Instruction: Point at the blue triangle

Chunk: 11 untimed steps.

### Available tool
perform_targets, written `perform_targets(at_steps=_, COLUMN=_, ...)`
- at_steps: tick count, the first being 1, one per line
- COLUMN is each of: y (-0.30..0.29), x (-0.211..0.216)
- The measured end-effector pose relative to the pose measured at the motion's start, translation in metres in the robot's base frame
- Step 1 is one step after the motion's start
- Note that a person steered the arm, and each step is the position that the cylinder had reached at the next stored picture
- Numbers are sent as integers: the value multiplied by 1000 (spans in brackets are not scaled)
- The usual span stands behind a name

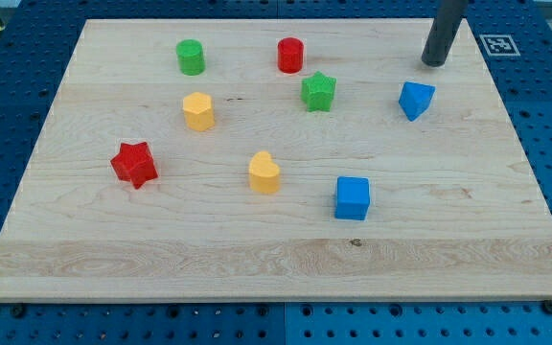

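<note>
The blue triangle [416, 99] lies at the right of the wooden board [276, 259], toward the view's top. My tip [434, 63] is the lower end of a dark rod that comes down from the view's top right. The tip rests on the board a short way above and slightly right of the blue triangle, apart from it.
Other blocks on the board: a blue cube [353, 198], a green star [318, 92], a red cylinder [290, 55], a green cylinder [191, 57], a yellow hexagon [198, 111], a yellow heart-like block [264, 173], a red star [134, 164]. A marker tag [497, 44] lies past the top right corner.
</note>
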<state>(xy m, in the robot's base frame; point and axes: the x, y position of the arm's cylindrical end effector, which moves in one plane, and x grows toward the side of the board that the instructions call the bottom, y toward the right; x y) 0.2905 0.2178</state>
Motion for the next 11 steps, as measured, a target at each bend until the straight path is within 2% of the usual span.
perform_targets(at_steps=3, y=-26, x=11)
perform_targets(at_steps=6, y=0, x=22)
perform_targets(at_steps=11, y=-41, x=64)
